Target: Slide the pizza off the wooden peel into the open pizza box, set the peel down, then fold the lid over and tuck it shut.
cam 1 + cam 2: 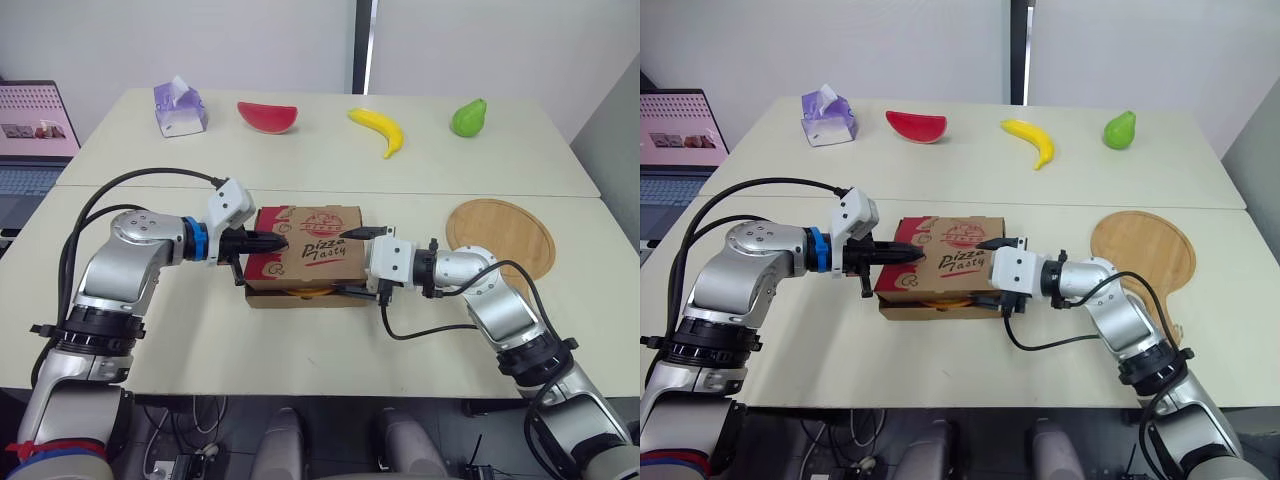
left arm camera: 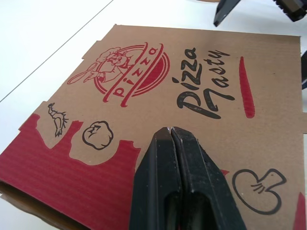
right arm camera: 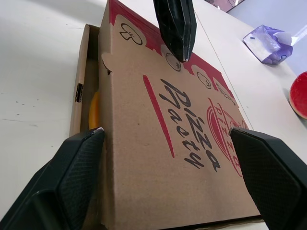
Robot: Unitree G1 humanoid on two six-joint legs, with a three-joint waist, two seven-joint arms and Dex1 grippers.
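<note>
Cardboard lid (image 1: 315, 245) lying nearly flat: left gripper (image 1: 283, 241) pressing, closed, empty; right gripper (image 1: 345, 262) gaping, straddling right edge; needing even tuck along near side.

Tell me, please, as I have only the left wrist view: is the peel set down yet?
Observer: Yes, the peel lies flat on the table, to the right of the box, with nothing holding it.
Operator: Thank you. Is the lid fully shut?
Observer: Not quite: the lid is folded over, but pizza shows through a gap along the front edge.
Operator: And how is the right claw set?
Observer: The right claw is open, its fingers spread across the box's right side.
</note>
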